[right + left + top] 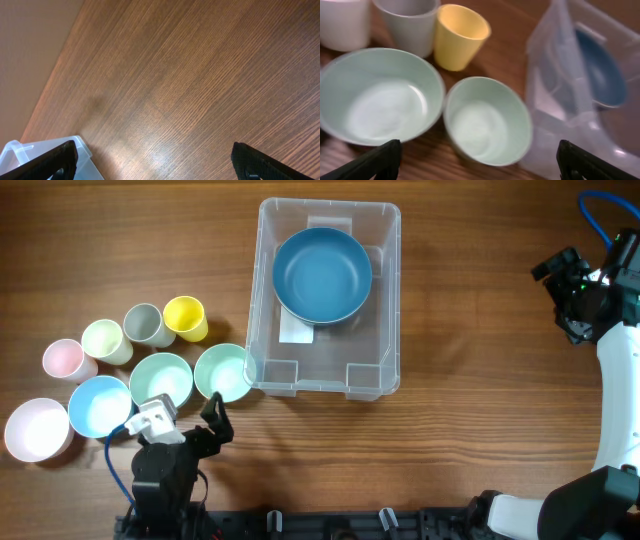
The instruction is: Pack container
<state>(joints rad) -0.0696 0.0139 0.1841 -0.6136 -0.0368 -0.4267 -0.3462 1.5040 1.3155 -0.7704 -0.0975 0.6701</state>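
Note:
The container (388, 330) is a large clear bin at the table's middle, with a white label (296, 331) on its base. A dark blue bowl (322, 275) lies inside it toward the far end. My left gripper (215, 420) is open and empty, just in front of a mint bowl (224, 371) beside the container's near-left corner. In the left wrist view the open fingers (477, 167) frame that mint bowl (487, 120), with the container (560, 100) to the right. My right gripper (556, 278) is open and empty, far right of the container. Its wrist view (155, 160) shows bare wood and a container corner (87, 162).
Left of the container stand a second mint bowl (160, 378), a light blue bowl (100, 406), a pale pink bowl (38, 429), and pink (65, 360), pale green (105, 340), grey (145, 325) and yellow (185, 318) cups. The table's front edge lies just behind the left arm.

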